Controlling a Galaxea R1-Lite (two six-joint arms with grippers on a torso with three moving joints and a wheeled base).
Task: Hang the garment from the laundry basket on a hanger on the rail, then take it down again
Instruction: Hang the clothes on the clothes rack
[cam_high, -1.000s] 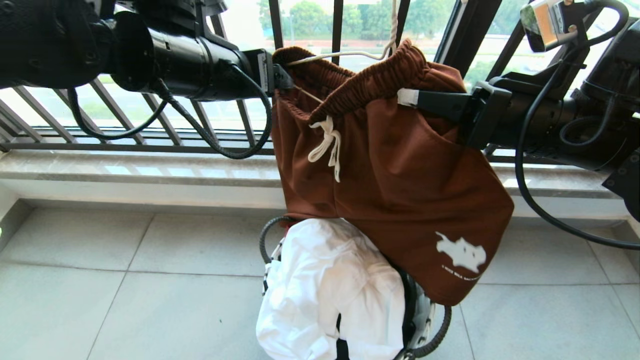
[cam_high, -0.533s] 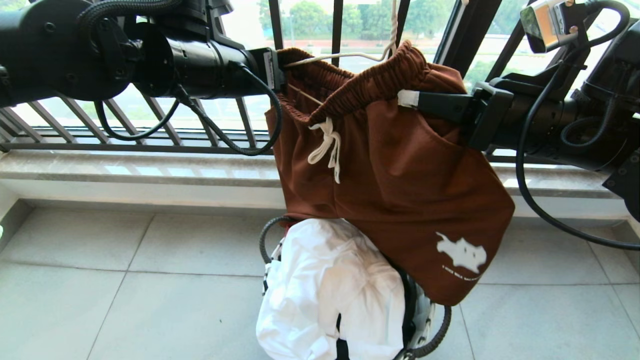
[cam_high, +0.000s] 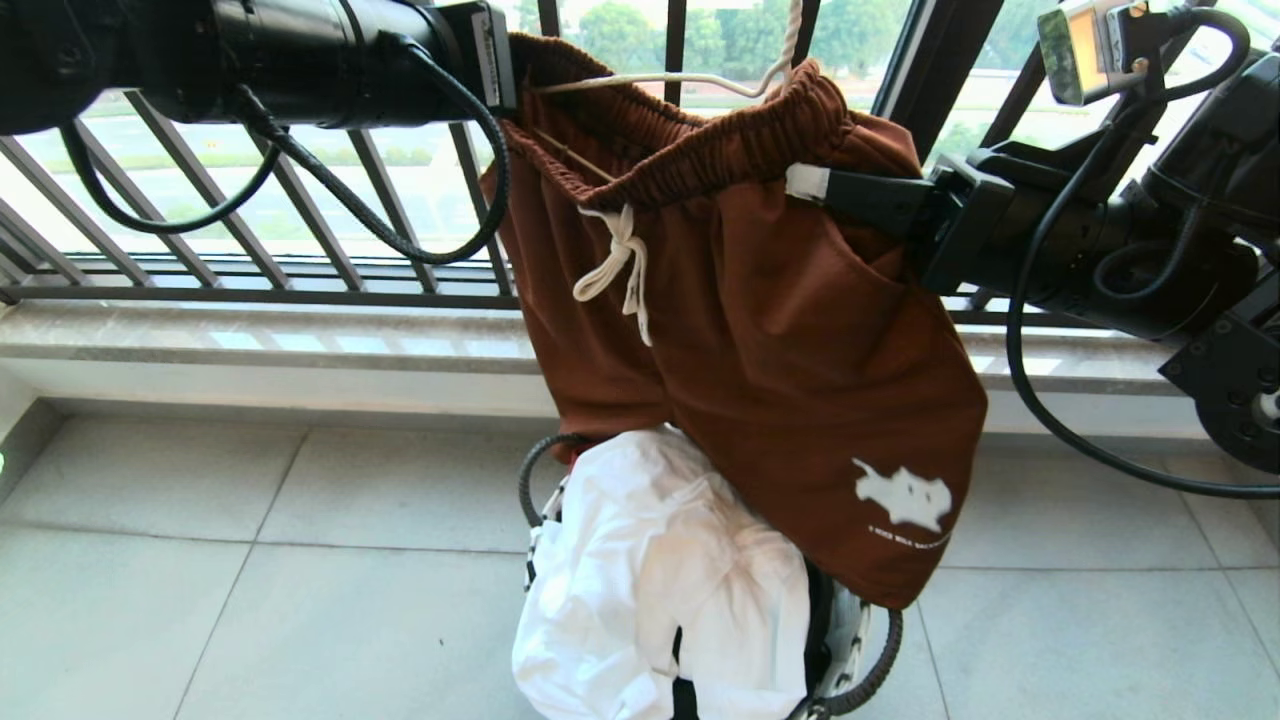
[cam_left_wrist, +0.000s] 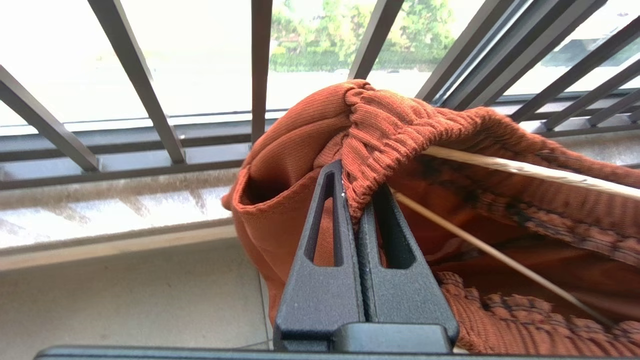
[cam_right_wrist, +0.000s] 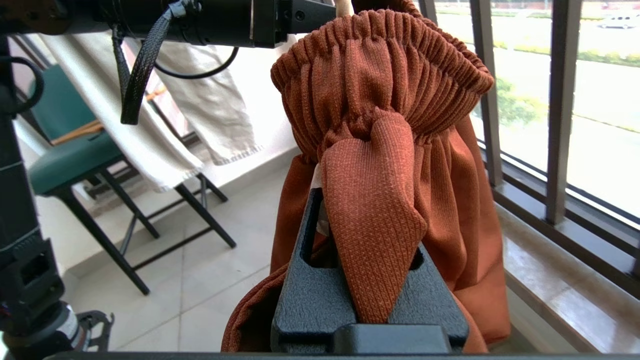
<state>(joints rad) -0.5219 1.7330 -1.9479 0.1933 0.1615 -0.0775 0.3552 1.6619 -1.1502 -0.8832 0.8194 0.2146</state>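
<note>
— Left hand (cam_left_wrist: 357, 200), how was it?
— Clamped tight on the shorts' (cam_high: 760, 340) waistband; right hand (cam_high: 800, 183) pinched the other side. They hung on the hanger (cam_high: 650, 82) above the basket (cam_high: 850, 640).

A pale grey tiled floor (cam_high: 300, 560) runs up to a light stone sill (cam_high: 250, 345) below the black barred window railing (cam_high: 330, 230). On the tiles stands the laundry basket (cam_high: 850, 640), its dark cord handle looping out, heaped with a white cloth (cam_high: 660, 590)
</note>
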